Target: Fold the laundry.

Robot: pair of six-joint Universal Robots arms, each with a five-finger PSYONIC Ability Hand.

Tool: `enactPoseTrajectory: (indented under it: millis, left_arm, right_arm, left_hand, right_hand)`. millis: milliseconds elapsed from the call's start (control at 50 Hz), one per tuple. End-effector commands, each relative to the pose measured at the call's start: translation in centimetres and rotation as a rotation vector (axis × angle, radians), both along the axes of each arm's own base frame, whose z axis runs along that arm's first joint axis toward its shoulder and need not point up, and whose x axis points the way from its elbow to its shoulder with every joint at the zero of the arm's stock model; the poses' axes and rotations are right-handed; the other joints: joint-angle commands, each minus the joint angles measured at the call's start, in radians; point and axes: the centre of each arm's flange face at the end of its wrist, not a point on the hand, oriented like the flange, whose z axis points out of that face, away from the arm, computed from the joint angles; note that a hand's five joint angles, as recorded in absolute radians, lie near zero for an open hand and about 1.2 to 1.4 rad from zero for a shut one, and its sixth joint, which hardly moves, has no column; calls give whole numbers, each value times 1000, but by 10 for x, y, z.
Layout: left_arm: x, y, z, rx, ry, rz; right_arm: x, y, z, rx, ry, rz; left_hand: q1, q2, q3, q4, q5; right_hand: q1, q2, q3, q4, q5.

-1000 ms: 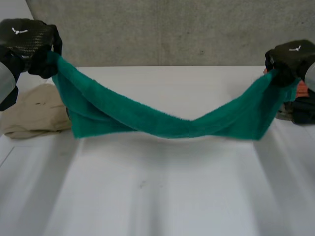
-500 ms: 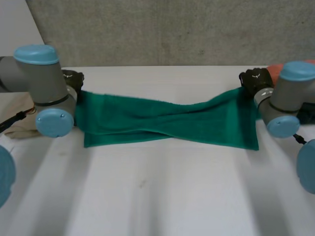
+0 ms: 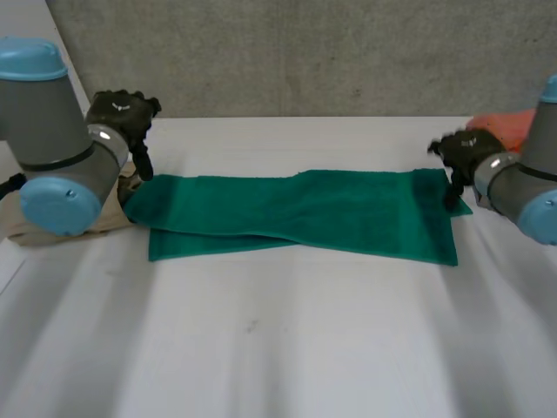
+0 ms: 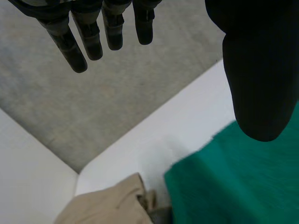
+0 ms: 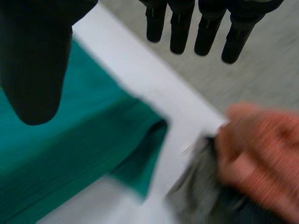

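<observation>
White table (image 3: 287, 348) is holding a soft, light-looking towel (image 3: 305, 213) between the spread, empty left hand (image 3: 122, 113) and right hand (image 3: 461, 152), probably pinching best at the corners by the fingertips.

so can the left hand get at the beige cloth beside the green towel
Probably yes: the left hand is open and holds nothing, and the beige cloth lies uncovered right beside the end of the green towel, with nothing between hand and cloth.

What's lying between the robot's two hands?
In the head view, a green towel lies on the white table between the left hand and right hand.
</observation>
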Motion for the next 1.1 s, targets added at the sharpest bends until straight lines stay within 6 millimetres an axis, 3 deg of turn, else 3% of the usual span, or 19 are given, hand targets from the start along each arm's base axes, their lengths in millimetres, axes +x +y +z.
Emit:
enactPoseTrajectory:
  millis: [20, 120, 200, 460, 840, 940, 1020, 1100]
  left_arm:
    - [1, 18, -16, 31, 1, -82]
    - [2, 17, -24, 12, 7, -83]
    - [2, 16, -28, 13, 8, -80]
    - [4, 15, -33, 28, 9, -76]
    - [10, 11, -34, 31, 10, -59]
    - [10, 12, -35, 37, 8, -59]
    - [10, 14, -37, 44, 6, -57]
    - [12, 17, -40, 56, -3, -54]
  right_arm:
    - [-14, 34, -35, 214, -13, 11]
    - [-13, 40, -63, 240, -50, 41]
    - [-14, 36, -72, 205, -66, 32]
    - [-13, 25, -84, 98, -66, 30]
    - [-8, 8, -79, 15, -69, 42]
    - [-6, 2, -71, -18, -78, 49]
    - [-1, 2, -58, -52, -84, 69]
    - [9, 9, -35, -96, -95, 105]
  left_hand:
    - [-16, -27, -26, -21, -43]
    - [-16, -27, -26, -21, -43]
    - [-16, -27, -26, -21, -43]
    - [-16, -27, -26, -21, -43]
    - [-16, -27, -26, -21, -43]
    - [-16, -27, -26, -21, -43]
    - [-16, -27, -26, -21, -43]
    - [-16, -27, -26, -21, -43]
  right_hand:
    - [214, 213, 210, 212, 205]
    - [217, 216, 213, 215, 208]
    - [216, 216, 213, 215, 208]
    - [363, 362, 360, 362, 354]
    - [434, 433, 430, 432, 425]
    - [665, 664, 662, 664, 656]
    - [1068, 1067, 1064, 1066, 1059]
    - [1068, 1068, 1065, 1067, 1060]
